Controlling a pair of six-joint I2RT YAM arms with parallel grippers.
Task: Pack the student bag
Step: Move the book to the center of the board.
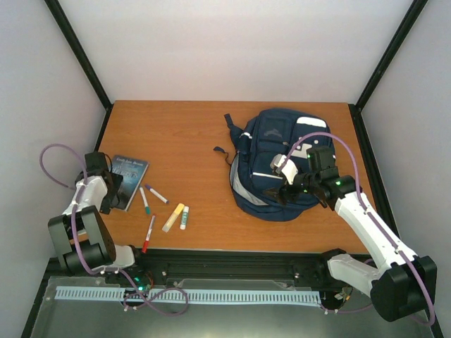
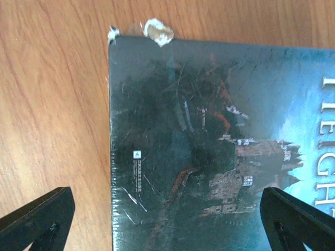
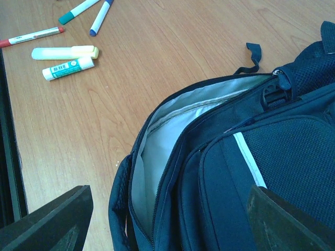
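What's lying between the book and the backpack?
Three markers, a yellow highlighter and a glue stick, nearer the book than the student bag; top view.

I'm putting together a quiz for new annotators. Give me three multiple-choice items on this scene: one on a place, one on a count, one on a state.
1. Where is the book?
A. on the table, left of the student bag, below the left gripper
B. inside the bag
C. on top of the bag

2. How many small stationery pieces lie loose on the table?
A. three
B. five
C. eight

3. The bag's main compartment is:
A. zipped shut
B. unzipped
C. covered by the book

Answers:
1 A, the top view shows it at the far left.
2 B, green marker, blue marker, red pen, yellow highlighter, glue stick.
3 B, the right wrist view shows its pale lining.
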